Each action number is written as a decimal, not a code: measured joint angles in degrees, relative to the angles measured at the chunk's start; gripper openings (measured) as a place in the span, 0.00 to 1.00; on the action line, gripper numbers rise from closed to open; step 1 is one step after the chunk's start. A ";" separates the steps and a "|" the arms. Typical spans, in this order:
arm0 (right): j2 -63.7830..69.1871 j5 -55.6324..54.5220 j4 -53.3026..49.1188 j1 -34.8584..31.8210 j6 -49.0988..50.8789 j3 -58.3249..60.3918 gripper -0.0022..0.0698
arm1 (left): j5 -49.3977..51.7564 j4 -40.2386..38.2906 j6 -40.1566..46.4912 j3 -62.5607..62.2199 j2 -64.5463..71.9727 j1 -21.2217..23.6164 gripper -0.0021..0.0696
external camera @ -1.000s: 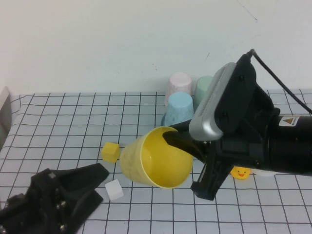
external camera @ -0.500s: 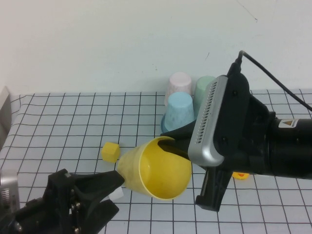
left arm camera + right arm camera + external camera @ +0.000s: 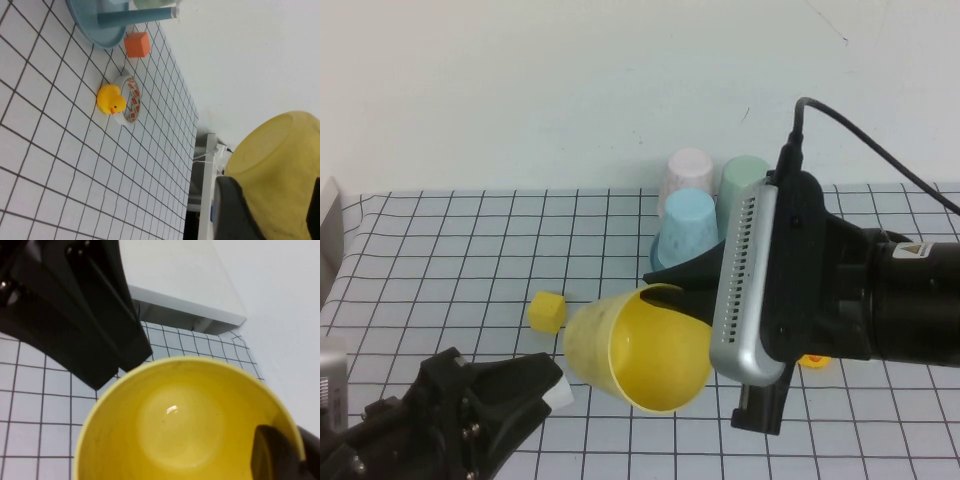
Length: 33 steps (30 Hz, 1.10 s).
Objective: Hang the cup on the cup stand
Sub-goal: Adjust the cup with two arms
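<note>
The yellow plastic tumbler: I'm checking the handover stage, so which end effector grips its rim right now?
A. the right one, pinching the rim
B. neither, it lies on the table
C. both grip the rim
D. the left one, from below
A: the right end effector pinches the rim of the yellow plastic tumbler held sideways above the table, while the left end effector sits at its base.

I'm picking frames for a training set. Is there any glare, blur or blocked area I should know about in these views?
High view: evenly lit; the right gripper, shut on the yellow cup rim, has its arm hiding most of the cup stand. Right wrist view: small glare spot inside the cup; the left gripper looms dark. Left wrist view: the cup's base is close and soft, the duck sharp.
</note>
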 joint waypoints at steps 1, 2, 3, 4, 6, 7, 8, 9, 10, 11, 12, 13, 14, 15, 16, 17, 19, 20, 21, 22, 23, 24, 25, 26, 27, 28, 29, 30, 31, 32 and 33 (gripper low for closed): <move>0.00 0.00 0.00 0.00 -0.42 0.00 0.06 | -0.33 0.00 0.13 0.00 0.00 0.00 0.45; 0.00 0.00 0.37 0.00 -0.57 0.00 0.06 | -0.46 0.00 0.18 0.00 0.00 0.00 0.43; 0.00 -0.48 0.91 0.00 -0.68 0.00 0.06 | -0.72 0.00 0.27 0.00 0.00 0.00 0.42; 0.00 -1.06 2.44 0.00 -0.79 0.00 0.06 | -1.00 0.00 0.39 0.00 0.00 0.00 0.40; 0.23 -2.61 6.90 0.00 -1.06 0.00 0.06 | -2.24 -0.04 0.39 0.00 0.00 0.00 0.36; 0.49 -3.79 9.69 0.00 -1.41 0.00 0.06 | -3.26 -0.13 0.39 0.00 0.00 0.00 0.34; 0.71 -5.04 12.56 0.00 -1.93 0.00 0.06 | -4.61 -0.17 0.39 0.00 0.00 0.00 0.32; 1.00 -6.12 15.40 0.00 -2.77 0.00 0.06 | -6.19 -0.26 0.39 0.00 0.00 0.00 0.31; 1.41 -7.36 18.37 0.00 -3.84 0.00 0.06 | -8.05 -0.51 0.39 0.00 0.00 0.00 0.29; 1.72 -8.53 21.40 0.00 -4.94 0.00 0.06 | -10.07 -0.61 0.39 0.00 0.00 0.00 0.28; 1.98 -9.27 23.76 0.00 -5.87 0.00 0.06 | -11.59 -0.78 0.48 0.00 0.00 0.00 0.28; 2.25 -9.80 26.69 0.00 -7.16 0.00 0.06 | -13.23 -0.91 0.64 0.00 0.00 0.00 0.29; 2.40 -10.32 28.86 0.00 -8.60 0.00 0.06 | -14.41 -1.03 0.83 0.00 0.00 0.00 0.33; 2.64 -10.62 29.96 0.00 -9.48 -0.11 0.06 | -14.92 -1.15 0.80 0.00 0.00 0.00 0.37; 2.73 -10.59 30.77 0.00 -10.15 -0.23 0.06 | -14.94 -1.13 0.80 0.00 0.00 0.00 0.46; 2.78 -10.59 31.56 0.00 -10.35 -0.47 0.06 | -14.82 -1.16 0.60 0.00 0.00 0.00 0.57; 2.78 -10.22 32.01 0.00 -9.58 -1.09 0.06 | -13.56 -1.27 0.02 0.00 0.09 0.00 0.78; 2.78 -9.91 32.26 0.00 -8.50 -1.58 0.06 | -12.82 -1.27 -0.21 0.00 0.35 0.00 0.85; 2.78 -9.66 32.43 0.00 -7.59 -1.88 0.06 | -12.33 -1.27 -0.39 0.00 0.48 0.00 0.90; 2.78 -9.42 32.39 0.00 -6.33 -2.21 0.06 | -12.09 -1.27 -1.19 0.00 0.78 0.00 0.94; 2.78 -9.31 32.48 0.00 -5.22 -2.44 0.06 | -11.71 -1.27 -2.21 0.00 1.14 0.00 0.96; 2.78 -9.21 32.48 0.00 -4.28 -2.64 0.06 | -11.54 -1.27 -3.75 0.00 1.26 0.00 0.97; 2.78 -9.21 32.48 0.00 -3.20 -2.67 0.06 | -11.27 -1.27 -5.47 0.00 1.49 0.00 0.97; 2.78 -9.21 32.60 0.00 -2.12 -2.67 0.06 | -11.04 -1.27 -7.24 0.00 1.62 0.00 0.96; 2.78 -9.21 32.60 0.00 -1.33 -2.67 0.06 | -10.80 -1.27 -8.66 0.00 1.70 0.00 0.96; 2.78 -9.21 32.71 0.00 -0.73 -2.67 0.06 | -10.54 -1.27 -10.23 0.00 1.70 0.00 0.95; 2.78 -9.21 32.71 0.00 -0.34 -2.67 0.06 | -10.40 -1.27 -11.46 -0.11 1.70 0.00 0.94; 2.78 -9.33 32.71 0.00 -0.05 -2.67 0.06 | -10.29 -1.27 -12.20 -0.51 1.70 0.00 0.93; 2.78 -9.78 32.71 0.00 0.06 -2.67 0.06 | -10.18 -1.27 -12.61 -1.12 1.70 0.00 0.92; 2.88 -10.16 32.71 0.00 0.15 -2.67 0.06 | -10.18 -1.27 -13.06 -1.89 1.70 0.00 0.90; 3.05 -10.65 32.71 0.00 0.30 -2.67 0.06 | -10.10 -1.27 -13.06 -2.59 1.70 0.00 0.89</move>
